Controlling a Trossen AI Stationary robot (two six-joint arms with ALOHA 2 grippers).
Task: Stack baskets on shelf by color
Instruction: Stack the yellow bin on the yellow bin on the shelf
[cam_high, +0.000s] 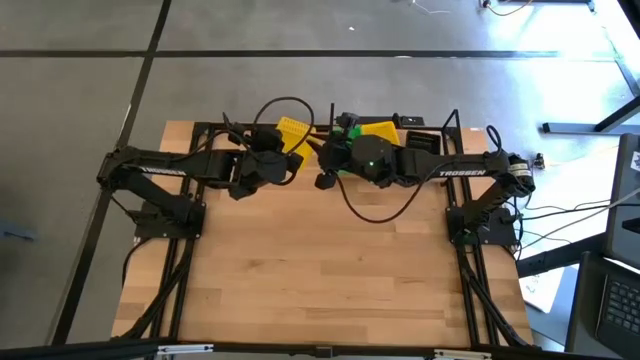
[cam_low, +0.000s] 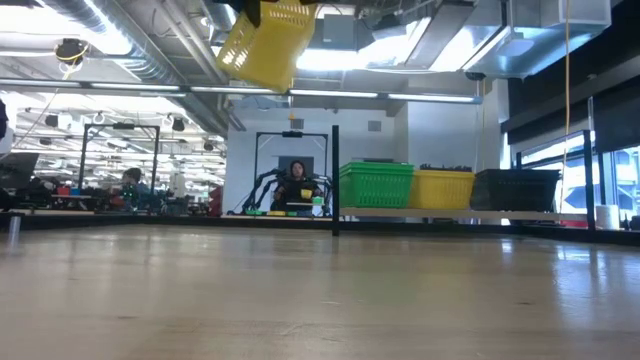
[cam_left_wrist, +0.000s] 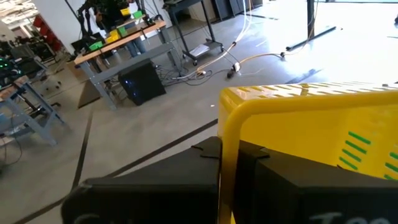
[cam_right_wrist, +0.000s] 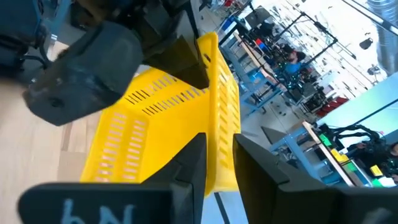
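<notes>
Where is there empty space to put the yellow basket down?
The wooden tabletop is bare from the arms to its near edge. It is crowded at the far edge: the shelf already carries green, yellow and black baskets side by side. Both grippers, left and right, grip the lifted yellow basket there.

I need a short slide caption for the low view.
Yellow basket held tilted high above table; green, yellow, black baskets on shelf.
</notes>
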